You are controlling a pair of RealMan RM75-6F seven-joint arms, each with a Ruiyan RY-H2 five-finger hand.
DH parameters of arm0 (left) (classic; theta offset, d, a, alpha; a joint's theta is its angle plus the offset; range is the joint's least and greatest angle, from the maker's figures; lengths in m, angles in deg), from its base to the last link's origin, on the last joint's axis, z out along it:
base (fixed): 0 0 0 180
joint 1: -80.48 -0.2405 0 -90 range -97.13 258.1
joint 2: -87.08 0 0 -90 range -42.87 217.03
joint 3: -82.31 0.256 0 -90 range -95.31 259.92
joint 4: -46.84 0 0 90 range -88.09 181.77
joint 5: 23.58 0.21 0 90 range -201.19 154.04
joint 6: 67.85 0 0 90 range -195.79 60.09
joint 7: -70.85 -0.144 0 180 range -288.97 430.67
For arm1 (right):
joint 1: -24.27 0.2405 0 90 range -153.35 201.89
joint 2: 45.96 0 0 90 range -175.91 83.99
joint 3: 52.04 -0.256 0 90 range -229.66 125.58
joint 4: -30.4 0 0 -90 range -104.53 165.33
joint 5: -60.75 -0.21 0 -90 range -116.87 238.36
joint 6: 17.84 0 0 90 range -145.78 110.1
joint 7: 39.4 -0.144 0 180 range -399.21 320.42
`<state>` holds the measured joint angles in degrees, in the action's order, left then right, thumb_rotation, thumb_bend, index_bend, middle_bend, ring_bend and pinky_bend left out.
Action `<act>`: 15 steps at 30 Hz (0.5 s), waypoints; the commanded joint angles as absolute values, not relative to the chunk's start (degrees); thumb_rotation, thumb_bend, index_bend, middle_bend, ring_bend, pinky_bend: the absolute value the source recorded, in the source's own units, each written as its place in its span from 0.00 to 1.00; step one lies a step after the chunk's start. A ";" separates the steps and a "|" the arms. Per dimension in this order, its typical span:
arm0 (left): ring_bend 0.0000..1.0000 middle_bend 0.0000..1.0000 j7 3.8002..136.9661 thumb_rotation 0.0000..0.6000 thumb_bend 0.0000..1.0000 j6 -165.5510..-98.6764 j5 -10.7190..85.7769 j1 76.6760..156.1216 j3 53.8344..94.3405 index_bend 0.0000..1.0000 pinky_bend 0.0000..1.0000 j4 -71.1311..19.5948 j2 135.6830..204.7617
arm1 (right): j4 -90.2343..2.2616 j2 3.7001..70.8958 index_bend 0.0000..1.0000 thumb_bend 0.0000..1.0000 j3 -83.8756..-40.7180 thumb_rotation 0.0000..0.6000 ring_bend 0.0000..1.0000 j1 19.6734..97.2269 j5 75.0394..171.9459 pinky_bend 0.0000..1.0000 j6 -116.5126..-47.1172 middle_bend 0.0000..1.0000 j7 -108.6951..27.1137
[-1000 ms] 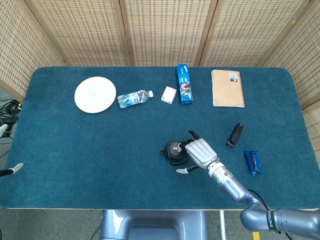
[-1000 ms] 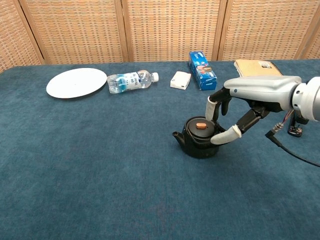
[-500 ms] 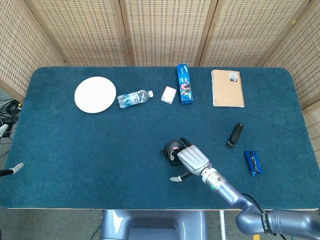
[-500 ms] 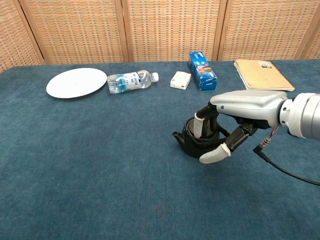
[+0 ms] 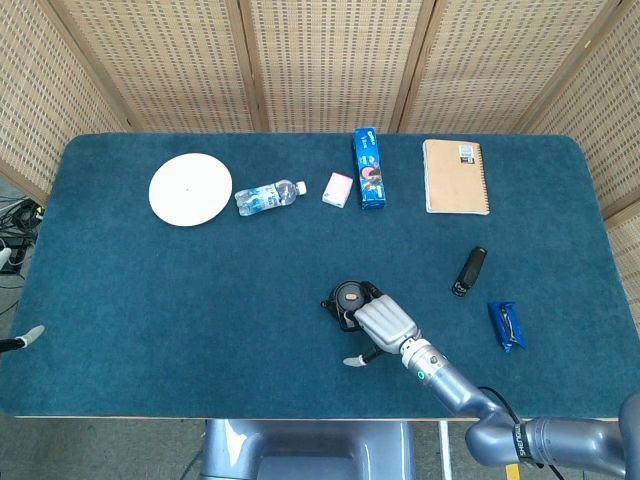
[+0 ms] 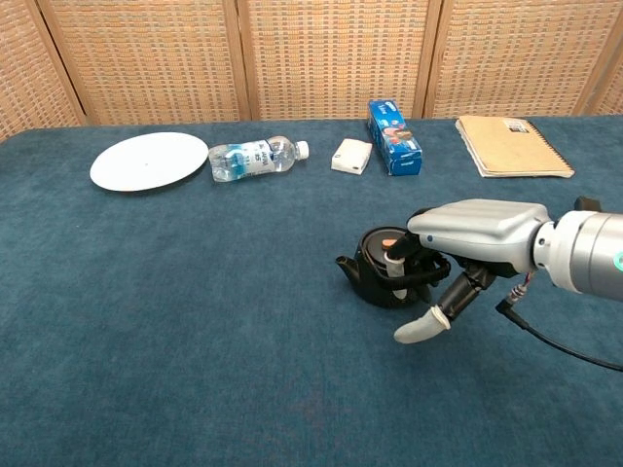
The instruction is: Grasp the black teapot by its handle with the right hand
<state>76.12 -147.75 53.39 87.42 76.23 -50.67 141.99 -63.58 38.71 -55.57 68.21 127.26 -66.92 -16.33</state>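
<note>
The black teapot [image 5: 345, 299] [image 6: 375, 277] stands upright on the blue table near the front, with its spout to the left and an orange knob on its lid. My right hand [image 5: 383, 322] [image 6: 474, 232] lies over the pot's right side, where the handle is. Its fingers [image 6: 395, 263] curl down against the pot and one reaches through the handle. The thumb [image 6: 421, 326] sticks out low and clear of the pot, so a firm hold does not show. Of my left hand [image 5: 33, 333] only a pale outstretched fingertip shows, at the left edge beyond the table.
Along the back lie a white plate [image 5: 190, 189], a water bottle [image 5: 268, 196], a small white box [image 5: 339, 188], a blue carton [image 5: 368, 167] and a notebook [image 5: 456, 176]. A black device [image 5: 468, 270] and a blue wrapper [image 5: 506, 324] lie to the right of the hand.
My right hand came down and towards the front over the teapot's handle side, and its fingers curled in against the pot. The teapot stayed where it was.
</note>
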 commanded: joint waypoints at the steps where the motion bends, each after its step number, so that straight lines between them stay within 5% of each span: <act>1: 0.00 0.00 76.22 1.00 0.00 -147.72 53.38 87.40 76.24 0.00 0.00 -50.63 141.96 | -61.06 40.58 0.53 0.17 -55.70 1.00 0.42 68.58 127.75 0.00 -67.31 0.53 -15.93; 7: 0.00 0.00 76.98 1.00 0.00 -147.47 53.21 87.41 76.18 0.00 0.00 -50.58 141.76 | -57.13 43.48 0.70 0.10 -56.98 1.00 0.49 68.60 127.87 0.00 -68.79 0.63 -16.70; 11: 0.00 0.00 77.55 1.00 0.00 -147.36 53.14 87.38 76.14 0.00 0.00 -50.39 141.61 | -55.84 44.38 0.84 0.09 -57.64 0.88 0.55 68.53 127.40 0.00 -69.13 0.72 -17.34; 15: 0.00 0.00 77.96 1.00 0.00 -147.22 53.21 87.43 76.14 0.00 0.00 -50.17 141.57 | -54.79 44.87 0.96 0.09 -57.50 0.86 0.59 68.49 127.36 0.00 -69.16 0.79 -17.02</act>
<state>77.94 -147.24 53.19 87.42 76.14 -50.18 141.58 -54.91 44.76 -57.53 68.51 127.41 -69.15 -17.08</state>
